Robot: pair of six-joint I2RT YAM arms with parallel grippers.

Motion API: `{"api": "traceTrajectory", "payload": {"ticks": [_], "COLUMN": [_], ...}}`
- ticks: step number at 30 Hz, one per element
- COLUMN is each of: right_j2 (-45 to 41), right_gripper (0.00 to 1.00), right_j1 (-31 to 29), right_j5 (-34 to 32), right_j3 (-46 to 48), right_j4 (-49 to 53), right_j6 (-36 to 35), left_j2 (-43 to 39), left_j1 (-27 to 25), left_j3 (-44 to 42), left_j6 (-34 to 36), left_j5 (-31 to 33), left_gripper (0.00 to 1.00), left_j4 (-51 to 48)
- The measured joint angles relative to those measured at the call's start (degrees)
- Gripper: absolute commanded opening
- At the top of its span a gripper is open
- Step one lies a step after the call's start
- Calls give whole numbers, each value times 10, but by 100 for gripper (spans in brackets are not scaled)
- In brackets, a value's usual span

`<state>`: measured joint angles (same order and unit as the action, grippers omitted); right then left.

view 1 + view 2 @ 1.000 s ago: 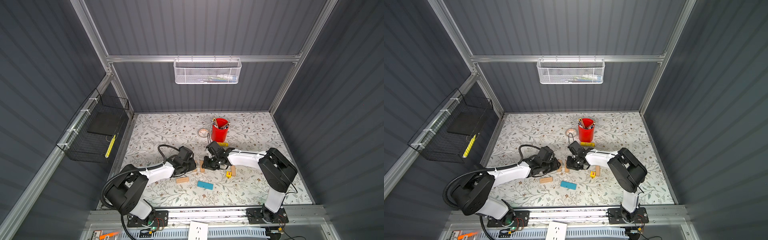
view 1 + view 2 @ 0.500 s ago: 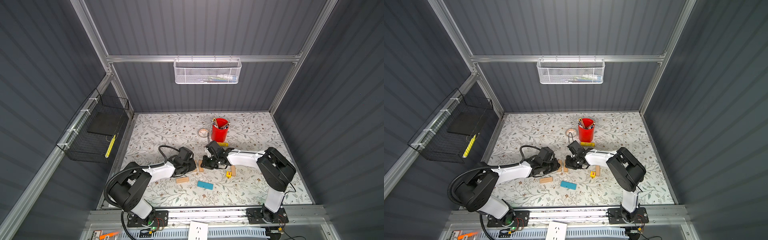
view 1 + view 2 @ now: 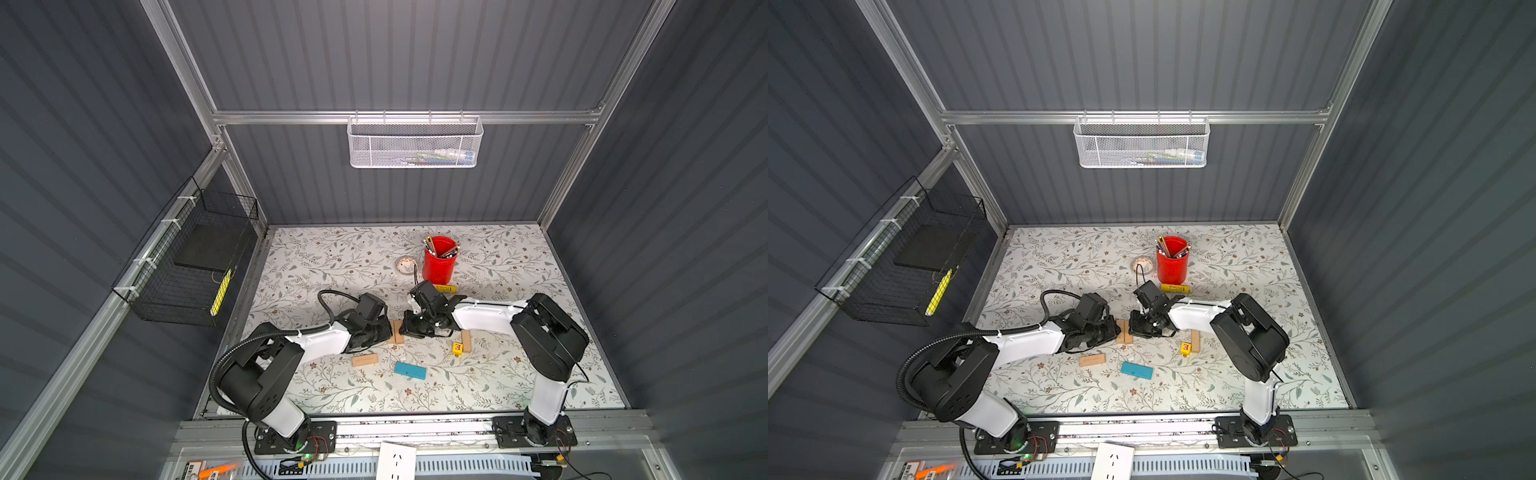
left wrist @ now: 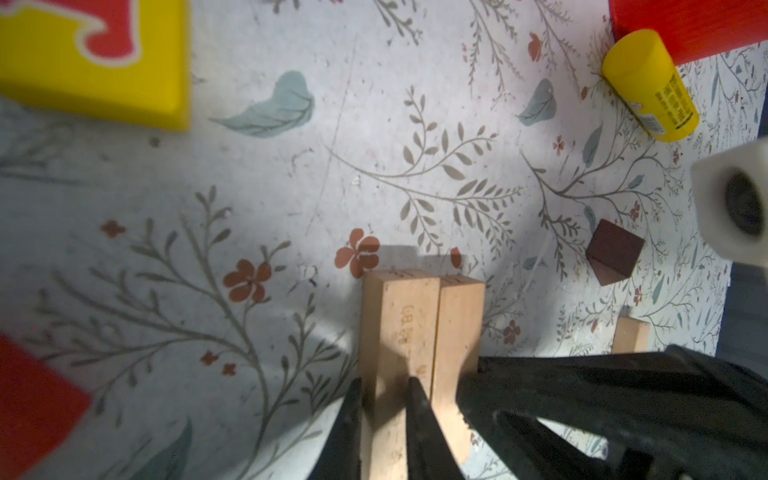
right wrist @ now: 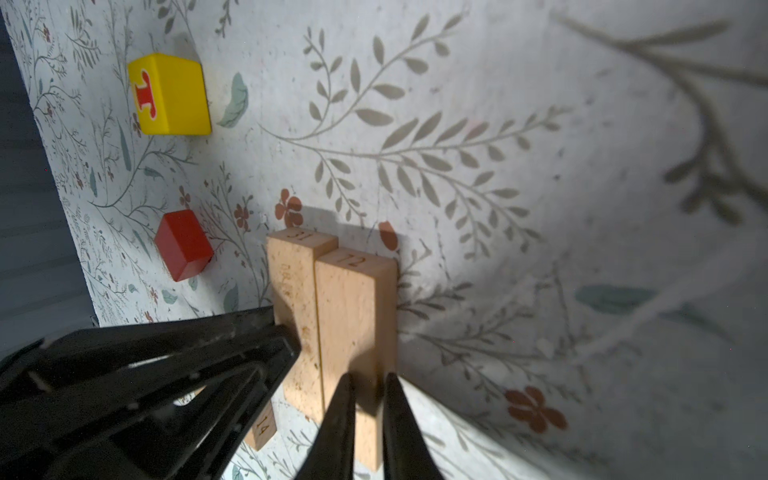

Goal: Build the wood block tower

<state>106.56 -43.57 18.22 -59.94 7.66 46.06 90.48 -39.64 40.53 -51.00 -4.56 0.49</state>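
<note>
Two tan bars (image 3: 395, 332) (image 3: 1124, 331) lie flat, pressed side by side, mid-table. My left gripper (image 3: 387, 331) (image 4: 384, 386) is shut, its tips over the top of one bar (image 4: 399, 324). My right gripper (image 3: 404, 329) (image 5: 368, 382) is shut over the bar marked 72 (image 5: 353, 311). A third tan bar (image 3: 365, 360) and a teal bar (image 3: 410, 370) lie nearer the front. A yellow lettered cube (image 3: 457, 348) sits against a fourth tan bar (image 3: 466, 341). Another yellow cube (image 5: 168, 95), a red cube (image 5: 183, 245) and the dark brown piece (image 4: 614, 257) show only in the wrist views.
A red cup of pencils (image 3: 439, 259) stands behind the grippers, with a yellow tube (image 3: 445, 288) lying at its foot and a small round dish (image 3: 406, 264) beside it. A black wire basket (image 3: 187, 266) hangs on the left wall and a white one (image 3: 415, 143) on the back wall.
Both grippers' jaws have closed over the last second. The right gripper has edged left, bringing its bar against the other; the left one has barely shifted.
</note>
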Motion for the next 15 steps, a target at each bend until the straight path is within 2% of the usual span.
{"api": "traceTrajectory", "payload": {"ticks": [15], "right_j2": [0], "right_gripper": [12], "right_j1": [1], "right_j5": [-5], "right_j3": [-6], "right_j4": [8], "right_j6": [-3], "left_j2": [2], "left_j1": [3], "left_j3": [4], "left_j6": [13], "left_j5": [-5], "left_gripper": [19], "left_j4": [-5]}}
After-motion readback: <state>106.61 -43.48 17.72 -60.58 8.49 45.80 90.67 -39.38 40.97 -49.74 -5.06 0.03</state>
